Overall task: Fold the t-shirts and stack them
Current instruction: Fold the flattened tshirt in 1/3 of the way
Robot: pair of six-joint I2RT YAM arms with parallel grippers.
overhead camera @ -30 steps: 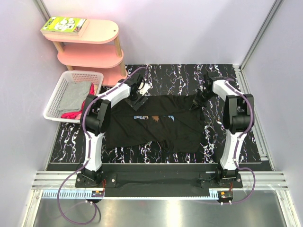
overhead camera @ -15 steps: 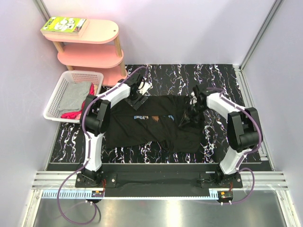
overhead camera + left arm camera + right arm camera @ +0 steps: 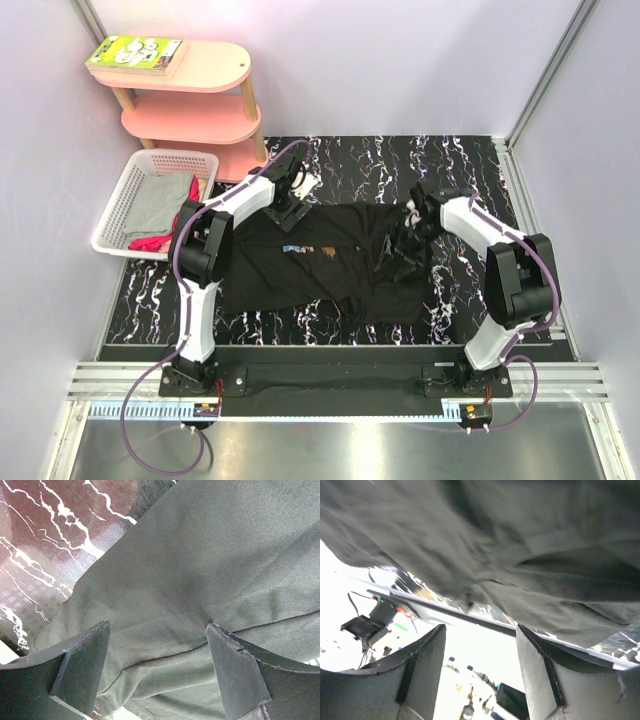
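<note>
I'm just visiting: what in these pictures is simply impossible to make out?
Chest print on the black t-shirt: top view, mostly folded under cloth, too small to read.
Red cloth in the white lattice basket: top view, mostly under grey cloth.

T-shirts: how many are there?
3: large black printed t-shirt spread on the table; grey t-shirt and red/pink t-shirt in the white plastic basket. Others may hide underneath.
</note>
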